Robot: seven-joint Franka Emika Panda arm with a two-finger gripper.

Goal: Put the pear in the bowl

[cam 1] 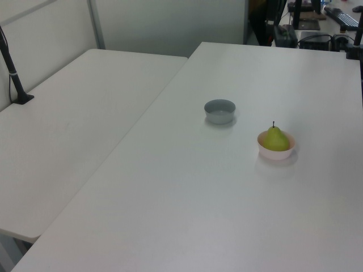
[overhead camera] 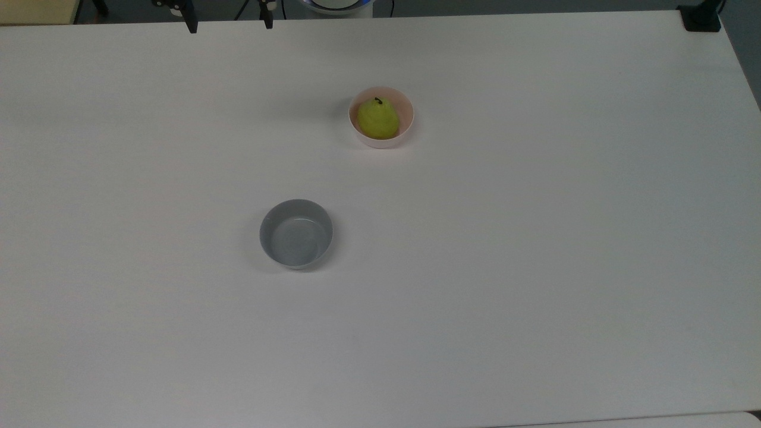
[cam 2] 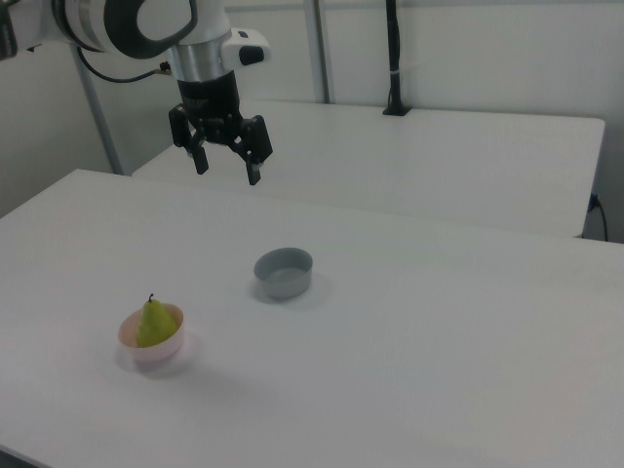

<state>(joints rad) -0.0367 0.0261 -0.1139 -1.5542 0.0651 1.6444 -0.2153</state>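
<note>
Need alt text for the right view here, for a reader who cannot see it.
A yellow-green pear sits upright in a pale pink bowl on a white table, with an empty grey bowl farther back toward the right view's right. The robot's gripper hangs open above the table's far edge, holding nothing.

Grey bowl (overhead camera: 296, 233) upright and empty on white table (overhead camera: 535, 267), near the middle. Second white table (cam 1: 68, 130) alongside, at the left view's left. Black post (cam 1: 12, 71) standing on that second table's far edge. Keyboard (cam 1: 347, 18) at the left view's far right.
</note>
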